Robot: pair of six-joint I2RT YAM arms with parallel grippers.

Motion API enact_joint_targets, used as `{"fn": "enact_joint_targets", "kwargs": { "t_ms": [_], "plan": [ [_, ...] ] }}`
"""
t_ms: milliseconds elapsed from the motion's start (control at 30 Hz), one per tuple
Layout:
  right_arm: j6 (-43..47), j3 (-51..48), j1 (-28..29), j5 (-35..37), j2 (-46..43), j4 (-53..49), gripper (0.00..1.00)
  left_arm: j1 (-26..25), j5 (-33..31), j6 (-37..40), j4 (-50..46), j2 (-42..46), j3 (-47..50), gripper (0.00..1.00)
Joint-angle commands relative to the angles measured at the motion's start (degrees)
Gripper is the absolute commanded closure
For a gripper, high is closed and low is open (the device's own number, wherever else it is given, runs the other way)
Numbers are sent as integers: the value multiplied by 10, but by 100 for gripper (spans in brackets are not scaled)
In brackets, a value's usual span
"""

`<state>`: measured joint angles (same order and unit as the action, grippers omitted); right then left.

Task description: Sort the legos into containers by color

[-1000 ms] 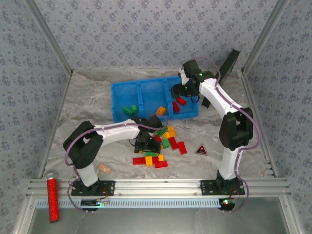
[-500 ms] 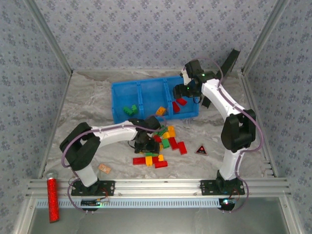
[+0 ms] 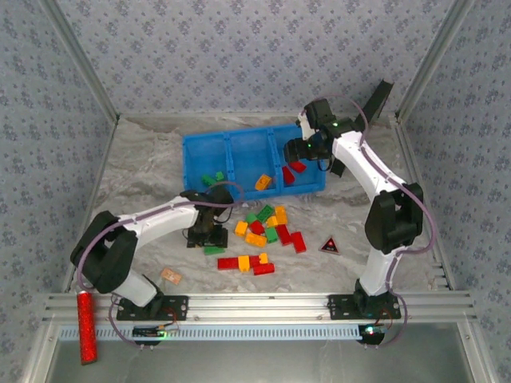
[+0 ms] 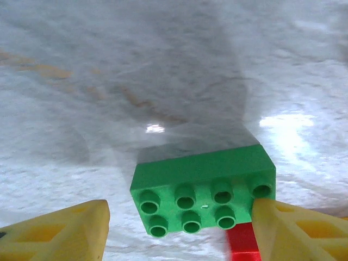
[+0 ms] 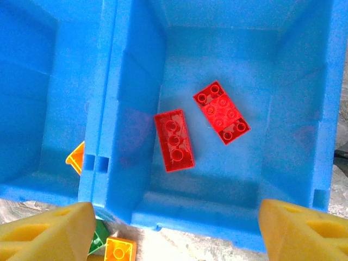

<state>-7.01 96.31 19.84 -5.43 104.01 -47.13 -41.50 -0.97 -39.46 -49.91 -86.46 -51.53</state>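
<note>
left fingers (image 4: 60, 234) further left over marbled table (image 3: 136, 167), floral walls (image 3: 239, 56)

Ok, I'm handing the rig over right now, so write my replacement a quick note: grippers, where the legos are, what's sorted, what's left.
Left gripper: open around a green lego lying on the table, not gripped yet.
Right gripper: open, empty, above the bin's right compartment.
Done: two red legos in that compartment, green ones in the left, an orange one in the middle.
Left: the mixed red, green and orange pile on the table, starting with that green lego.
</note>
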Motion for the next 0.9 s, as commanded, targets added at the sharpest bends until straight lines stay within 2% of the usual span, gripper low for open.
{"fn": "enact_joint_targets", "kwargs": {
  "t_ms": [0,367,867],
  "plan": [
    [0,-8,6,6,-28,-10,20,4,-31,17,-37,46,6,29],
    [-6,-14,14,8,-34,-12,20,4,16,14,-18,99,17,24],
    [-6,-15,20,15,-43,-23,19,-23,33,-10,44,35,24,19]
  ]
}}
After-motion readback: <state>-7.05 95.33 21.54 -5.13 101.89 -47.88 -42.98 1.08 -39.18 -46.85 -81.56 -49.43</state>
